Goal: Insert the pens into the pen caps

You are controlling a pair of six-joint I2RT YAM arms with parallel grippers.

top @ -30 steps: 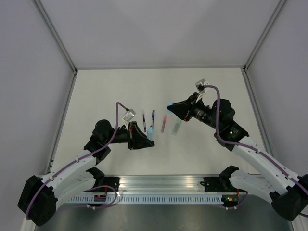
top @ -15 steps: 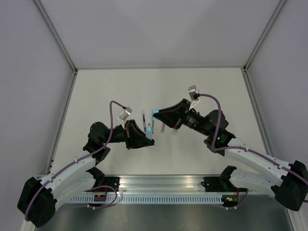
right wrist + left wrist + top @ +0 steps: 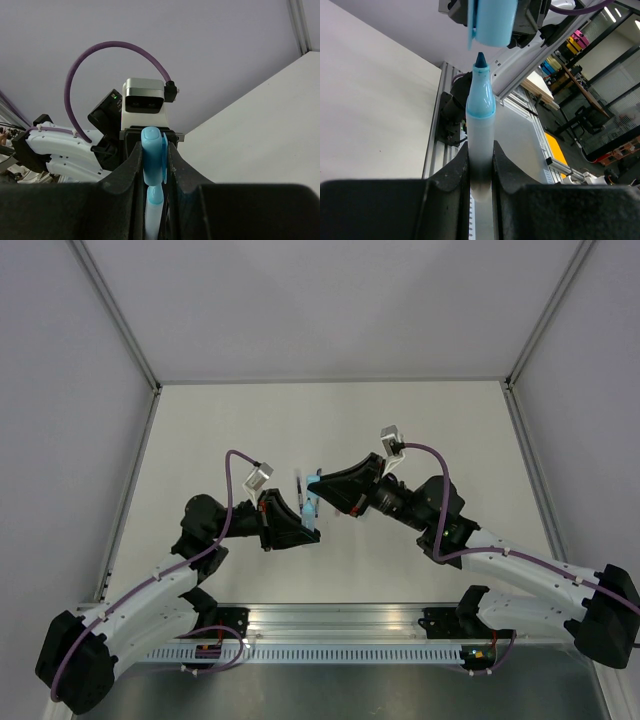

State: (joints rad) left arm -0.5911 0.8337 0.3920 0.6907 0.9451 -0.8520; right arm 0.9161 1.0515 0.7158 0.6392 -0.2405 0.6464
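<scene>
My left gripper (image 3: 481, 155) is shut on the lower barrel of a pale blue marker (image 3: 480, 130), one of the pens, held with its uncapped tip pointing up and away. My right gripper (image 3: 153, 150) is shut on a light blue pen cap (image 3: 152, 155), with its clip on the right side. The cap (image 3: 492, 22) hangs just beyond the marker's tip, mouth toward it, a small gap between them and slightly off line. In the top view the marker (image 3: 309, 510) and cap (image 3: 316, 480) meet mid-table between the left gripper (image 3: 300, 525) and the right gripper (image 3: 322, 483).
A thin black pen (image 3: 298, 487) lies on the white table just left of the cap. The right arm's body covers the table to the right of it. An aluminium rail (image 3: 340, 625) runs along the near edge, and grey walls enclose the other sides.
The right gripper has carried the cap leftward and nearer, from well right of the marker to just over its tip. The left gripper with the marker has hardly moved.
</scene>
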